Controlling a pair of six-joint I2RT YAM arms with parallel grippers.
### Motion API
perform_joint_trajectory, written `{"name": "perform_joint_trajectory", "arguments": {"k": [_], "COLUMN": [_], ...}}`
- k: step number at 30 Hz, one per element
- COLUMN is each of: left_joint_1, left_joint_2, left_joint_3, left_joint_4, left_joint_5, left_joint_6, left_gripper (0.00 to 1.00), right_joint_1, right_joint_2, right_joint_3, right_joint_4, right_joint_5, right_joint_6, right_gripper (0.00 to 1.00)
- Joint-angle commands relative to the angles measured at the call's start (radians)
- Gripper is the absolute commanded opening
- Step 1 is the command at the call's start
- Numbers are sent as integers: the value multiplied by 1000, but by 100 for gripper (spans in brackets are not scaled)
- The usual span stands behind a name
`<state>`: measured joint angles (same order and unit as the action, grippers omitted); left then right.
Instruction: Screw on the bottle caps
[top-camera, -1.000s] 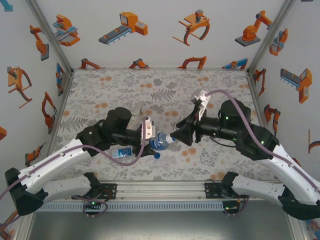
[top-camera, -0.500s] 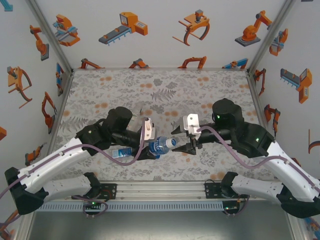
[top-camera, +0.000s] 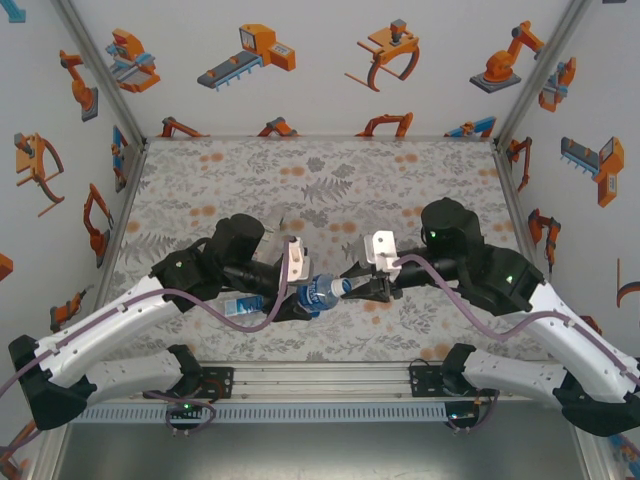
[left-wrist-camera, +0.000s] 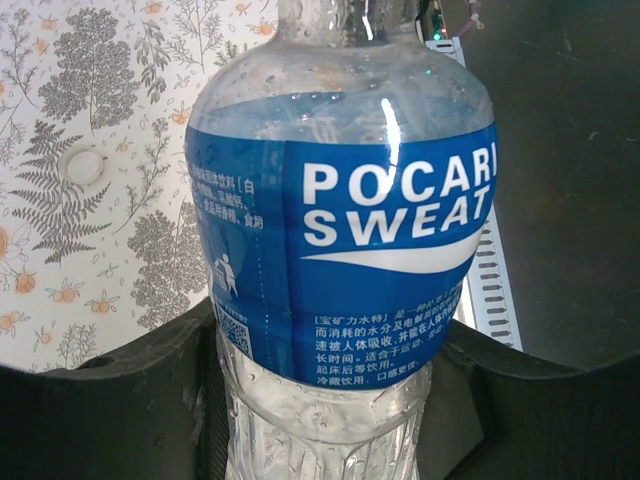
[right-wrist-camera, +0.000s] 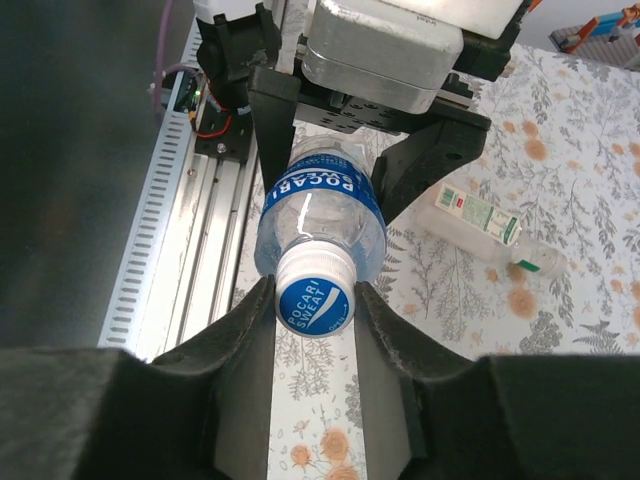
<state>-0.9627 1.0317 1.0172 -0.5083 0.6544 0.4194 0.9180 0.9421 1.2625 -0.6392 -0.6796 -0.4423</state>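
A clear bottle with a blue label (left-wrist-camera: 350, 230) is held off the table, lying nearly level, with my left gripper (left-wrist-camera: 330, 400) shut round its lower body. Its white-sided, blue-topped cap (right-wrist-camera: 315, 300) sits on the neck, and my right gripper (right-wrist-camera: 313, 302) is shut on that cap, one finger pressing each side. In the top view the two grippers meet at the bottle (top-camera: 318, 292) near the table's front middle. A loose white cap (left-wrist-camera: 83, 165) lies on the table. The slim bottle with the white-and-green label (right-wrist-camera: 480, 222) lies on its side beyond.
Another blue-labelled bottle (top-camera: 243, 305) lies on the table under my left arm. The aluminium rail (right-wrist-camera: 200, 250) runs along the near edge just below the held bottle. Enclosure walls stand at both sides and at the back.
The right wrist has rolled back round, and its jaws, apart half a second ago, have closed on the cap. The left gripper and the bottle have hardly moved.
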Motion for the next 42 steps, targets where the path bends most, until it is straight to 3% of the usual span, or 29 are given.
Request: {"name": "perform_joint_trajectory", "arguments": {"k": [1,6,10,16,20,23,28,35,36,37,42], "left_joint_1": [-5,-5,-5,-5,-5,-5,-5,-5,-5,-5,-5], "left_joint_2": [-13,-11,-11,-6,3,8,2,-37,-45,-52,-91], "left_joint_3": [12,0,-17,-33,-35,-36,-42,-64,-70,-74,-88], "left_joint_4": [-7,17,61,124,146,152,156,157,158,156,125], "left_joint_5": [23,5,-46,-123,-180,-198,-215,-254,-265,-278,-342], "left_joint_6": [-1,-3,-4,0,-1,-2,-5,-19,-20,-21,-27], "left_gripper": [2,0,0,0,0,2,13,55,80,96,97], "right_joint_1": [2,2,2,2,2,3,3,2,1,-2,-69], "right_joint_2": [-9,-26,-28,-5,2,12,34,50,53,59,132], "right_joint_3": [-17,-70,-111,-103,-132,-147,-107,-74,-69,-64,-13], "right_joint_4": [46,149,223,93,49,95,71,30,24,19,-46], "right_joint_5": [-6,107,313,598,659,647,662,723,739,751,796], "right_joint_6": [27,321,765,1371,1679,1727,1681,1514,1480,1450,1275], "right_gripper": [22,0,0,0,0,0,0,0,0,0,0]}}
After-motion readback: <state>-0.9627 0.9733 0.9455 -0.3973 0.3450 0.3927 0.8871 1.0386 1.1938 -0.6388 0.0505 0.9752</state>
